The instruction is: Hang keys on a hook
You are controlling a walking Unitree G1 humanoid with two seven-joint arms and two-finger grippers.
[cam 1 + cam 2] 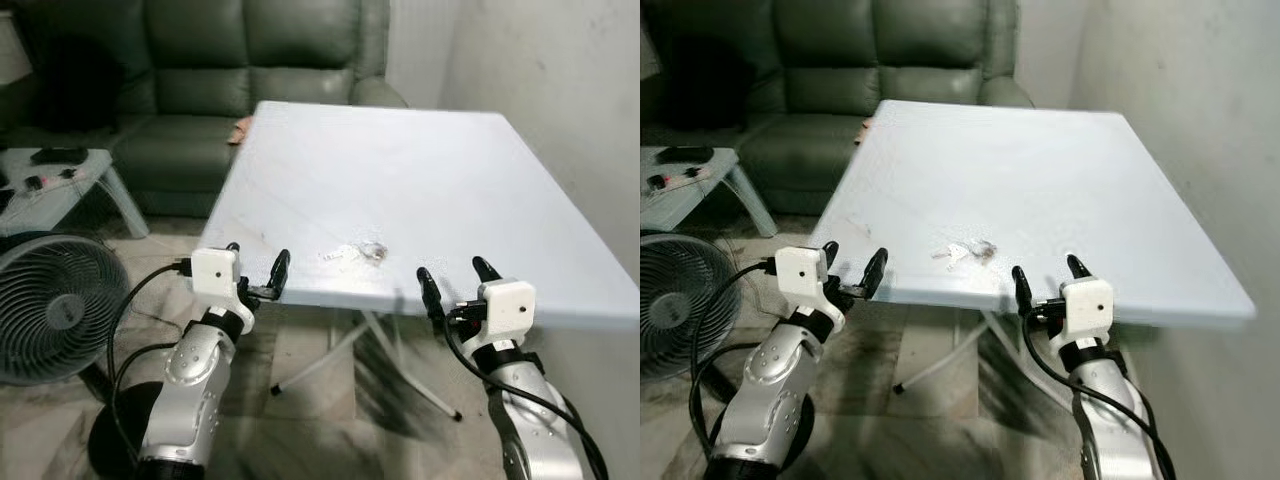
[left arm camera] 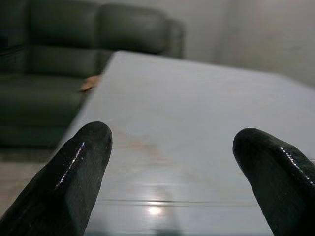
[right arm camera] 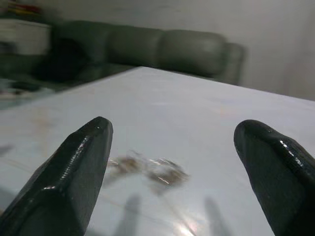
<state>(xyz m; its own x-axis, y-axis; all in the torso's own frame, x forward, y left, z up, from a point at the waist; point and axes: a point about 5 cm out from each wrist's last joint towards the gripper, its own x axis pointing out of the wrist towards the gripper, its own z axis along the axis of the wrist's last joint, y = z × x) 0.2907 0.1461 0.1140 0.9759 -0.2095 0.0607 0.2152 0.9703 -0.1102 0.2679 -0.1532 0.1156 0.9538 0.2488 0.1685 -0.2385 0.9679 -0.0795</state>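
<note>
Big white table (image 1: 420, 180) ahead, green sofa (image 1: 200, 80) behind. Task barely begun — keys (image 1: 362, 252) lie loose near the table's front edge, no hook in sight; pickup and hanging both left. Left gripper (image 1: 258, 270) and right gripper (image 1: 452, 277) hover at the edge w/ fingers spread wide — holding nothing, touching nothing.

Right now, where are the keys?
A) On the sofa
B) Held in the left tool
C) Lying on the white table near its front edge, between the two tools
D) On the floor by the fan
C: the keys lie on the white table near its front edge, with the open left tool and open right tool on either side, both empty.
</note>
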